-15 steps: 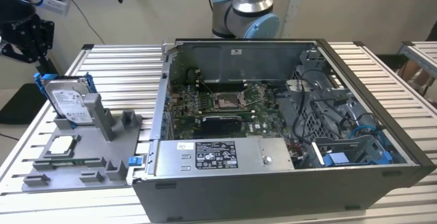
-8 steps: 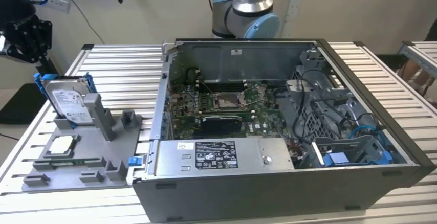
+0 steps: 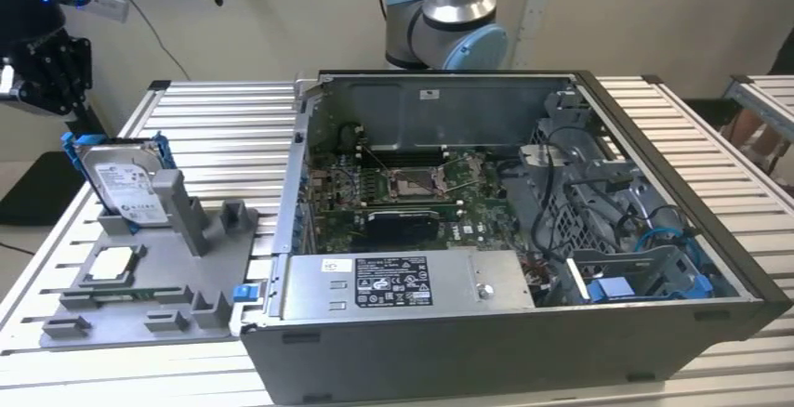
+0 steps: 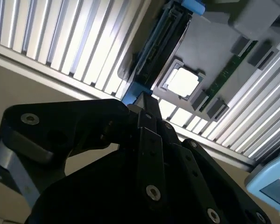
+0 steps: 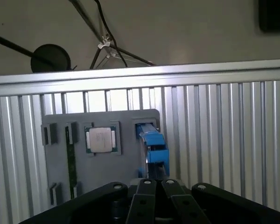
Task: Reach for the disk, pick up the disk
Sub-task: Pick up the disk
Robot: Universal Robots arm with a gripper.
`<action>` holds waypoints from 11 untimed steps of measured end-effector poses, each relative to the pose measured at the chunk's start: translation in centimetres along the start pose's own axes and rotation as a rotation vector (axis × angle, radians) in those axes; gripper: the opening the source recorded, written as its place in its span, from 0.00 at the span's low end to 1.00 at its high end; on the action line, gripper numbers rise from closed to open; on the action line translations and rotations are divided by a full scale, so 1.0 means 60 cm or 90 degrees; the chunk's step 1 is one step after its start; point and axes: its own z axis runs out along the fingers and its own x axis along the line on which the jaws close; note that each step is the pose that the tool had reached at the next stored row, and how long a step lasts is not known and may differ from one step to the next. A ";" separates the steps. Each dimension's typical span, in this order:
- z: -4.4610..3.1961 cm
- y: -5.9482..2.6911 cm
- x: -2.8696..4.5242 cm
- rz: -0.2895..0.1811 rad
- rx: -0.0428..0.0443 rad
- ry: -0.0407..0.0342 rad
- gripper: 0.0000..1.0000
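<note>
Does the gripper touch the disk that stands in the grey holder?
Hard to tell. In the exterior view the gripper hangs above the disk, towards the exterior view's left, and no plain gap shows between them.

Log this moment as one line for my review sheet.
phase: reach | gripper: shut, empty, at disk's top edge | disk: upright in grey fixture, beside open computer case

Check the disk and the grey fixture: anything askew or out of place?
Nothing stands out. The disk stands on edge in its slot on the grey fixture, and the chip lies flat in its recess.
</note>
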 end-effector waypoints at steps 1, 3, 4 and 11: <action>0.000 0.000 0.000 0.000 0.0001 0.0000 0.00; 0.000 0.000 0.000 0.000 -0.0001 0.0000 0.00; 0.000 0.000 0.000 0.000 -0.0001 0.0001 0.00; 0.000 0.000 0.000 0.000 0.0000 0.0000 1.00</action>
